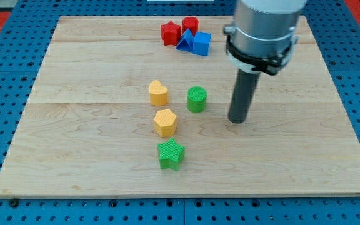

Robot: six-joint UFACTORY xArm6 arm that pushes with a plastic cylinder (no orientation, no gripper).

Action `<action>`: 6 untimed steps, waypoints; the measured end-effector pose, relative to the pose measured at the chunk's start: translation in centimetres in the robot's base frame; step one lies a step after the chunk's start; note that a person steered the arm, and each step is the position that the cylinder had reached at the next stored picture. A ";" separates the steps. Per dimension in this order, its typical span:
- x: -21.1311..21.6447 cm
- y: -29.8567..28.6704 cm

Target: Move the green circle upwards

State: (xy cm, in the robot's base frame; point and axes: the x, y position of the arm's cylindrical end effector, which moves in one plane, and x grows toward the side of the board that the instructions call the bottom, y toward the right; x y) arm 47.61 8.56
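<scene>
The green circle [197, 99] stands near the middle of the wooden board [74, 125]. My tip [237, 120] rests on the board to the view's right of the green circle, a short gap away and slightly lower, not touching it. A yellow heart [158, 92] lies just left of the green circle. A yellow hexagon [165, 122] lies below and left of it. A green star [171, 155] lies lower still.
At the view's top a red star [170, 33], a red block [190, 25], a blue triangle [184, 40] and a blue cube [202, 44] sit bunched together. The arm's grey body [264, 28] hangs over the top right. Blue pegboard surrounds the board.
</scene>
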 end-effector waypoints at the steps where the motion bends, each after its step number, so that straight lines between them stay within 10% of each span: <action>1: 0.8 -1.5; 6: -10.0 1.7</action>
